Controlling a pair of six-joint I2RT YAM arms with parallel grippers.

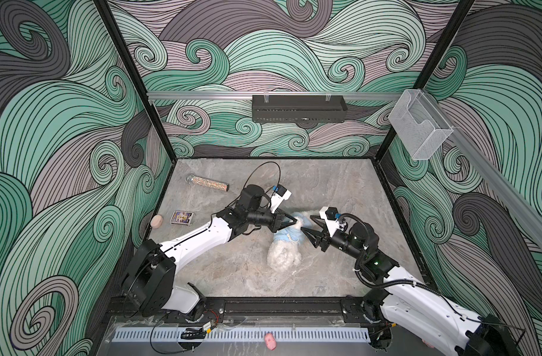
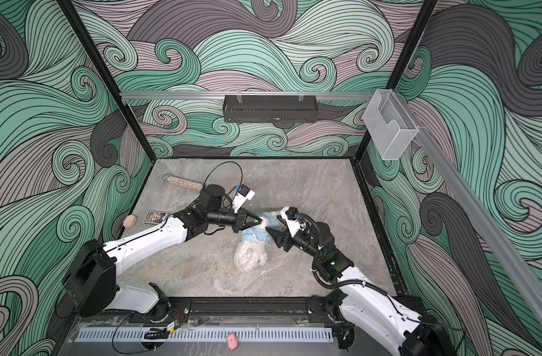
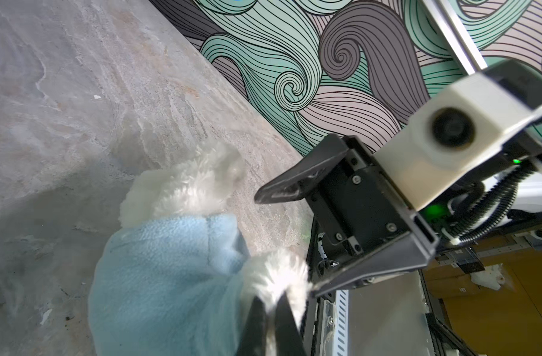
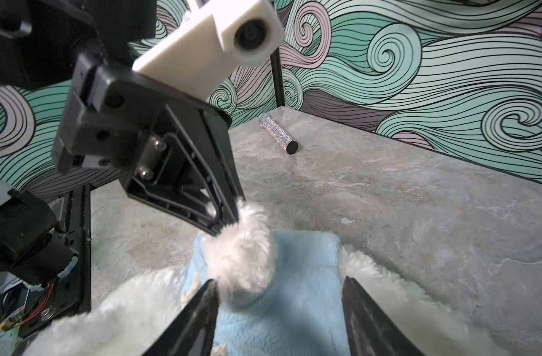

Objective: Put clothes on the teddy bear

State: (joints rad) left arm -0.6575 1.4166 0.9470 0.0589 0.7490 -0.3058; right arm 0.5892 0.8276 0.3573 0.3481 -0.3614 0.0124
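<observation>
The teddy bear [image 1: 282,258] lies near the middle of the counter [image 1: 325,185], a little toward its right edge, with its head toward the front edge. A light blue garment [image 1: 284,236] covers its body. The left gripper [image 1: 294,220] is clamped on a white paw [image 4: 242,255] that sticks out of the blue cloth. The right gripper [image 1: 306,224] faces it from the other side with its jaws apart and holds nothing. One of its fingertips is just beside the same paw; whether it touches cannot be told.

In both top views the two grippers cover the bear's far end, and its face is hard to make out. The right wrist view shows the right gripper's fingertips [image 4: 202,311].

A glittery tube [image 1: 207,182] lies toward the far left corner. A small card box [image 1: 182,218] and a round peach ball [image 1: 156,221] sit by the left edge, beyond the left arm. A pink toy [image 1: 270,341] lies on the ledge in front of the counter.
</observation>
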